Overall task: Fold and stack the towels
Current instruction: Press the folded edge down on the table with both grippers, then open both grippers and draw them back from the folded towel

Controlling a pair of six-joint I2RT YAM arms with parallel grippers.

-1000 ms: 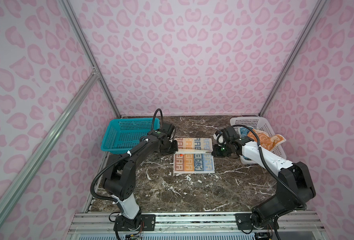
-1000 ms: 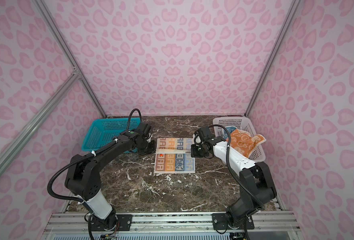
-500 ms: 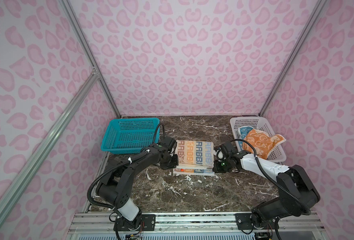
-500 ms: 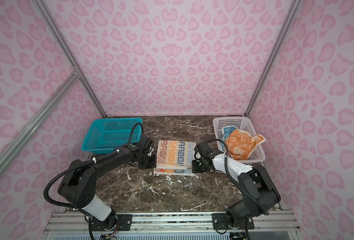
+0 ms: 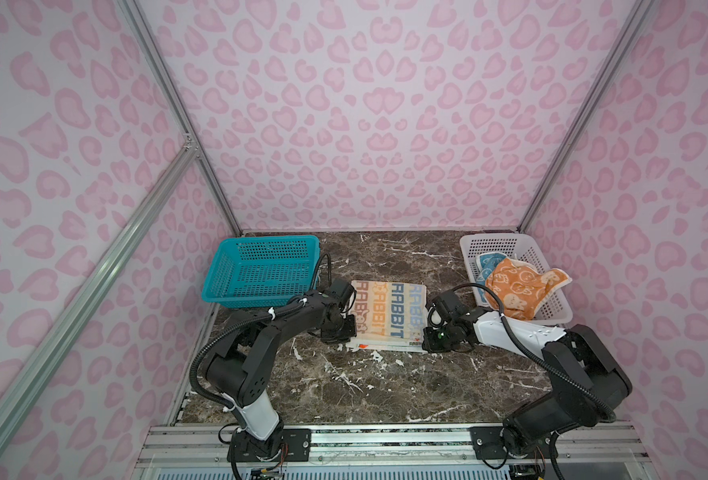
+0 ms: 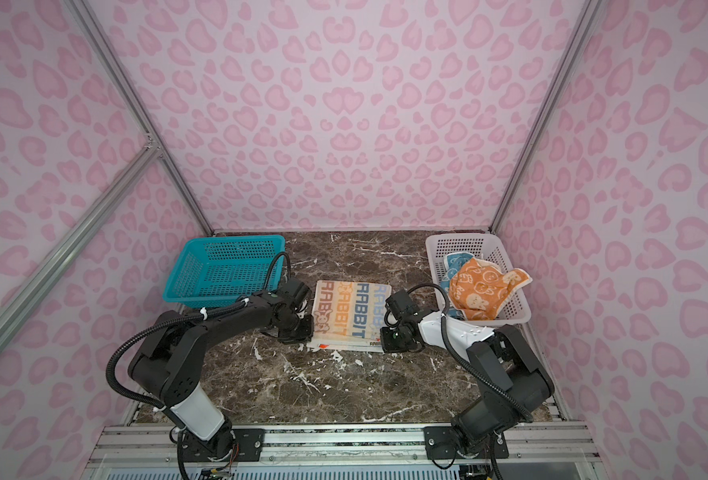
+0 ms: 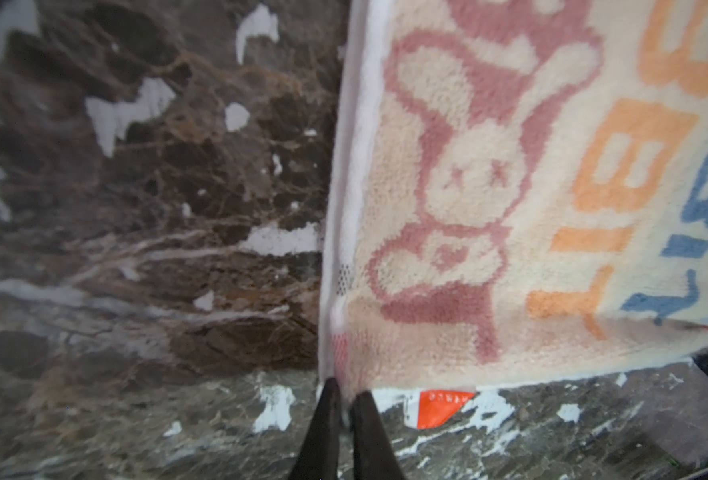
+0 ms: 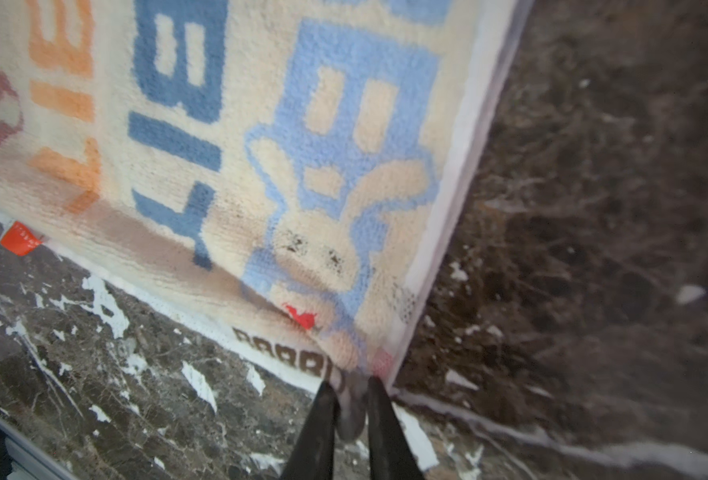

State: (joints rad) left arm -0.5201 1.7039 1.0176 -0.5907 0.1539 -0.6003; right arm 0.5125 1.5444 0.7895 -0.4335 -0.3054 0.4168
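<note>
The cream "RABBIT" towel (image 5: 389,311) (image 6: 352,311) lies folded in half on the marble table, mid-table. My left gripper (image 5: 347,337) (image 7: 347,392) is low at its front left corner, jaws almost together with the corner (image 7: 344,365) pinched at their tips. At the front right corner, my right gripper (image 5: 426,343) (image 8: 351,390) has its jaws a little apart, and a lobe of the corner sits loosely between them. The orange towel (image 5: 518,286) lies crumpled on the blue towel (image 5: 487,264) in the white basket (image 5: 493,237).
An empty teal basket (image 5: 269,241) stands at the back left, close behind my left arm. The white basket is at the back right beside my right arm. An orange label (image 7: 439,405) sticks out under the towel's front edge. Pink patterned walls enclose the table.
Both grippers carried the towel's far edge forward over its near half and down to the table. Both pairs of jaws have eased apart, the right more.
</note>
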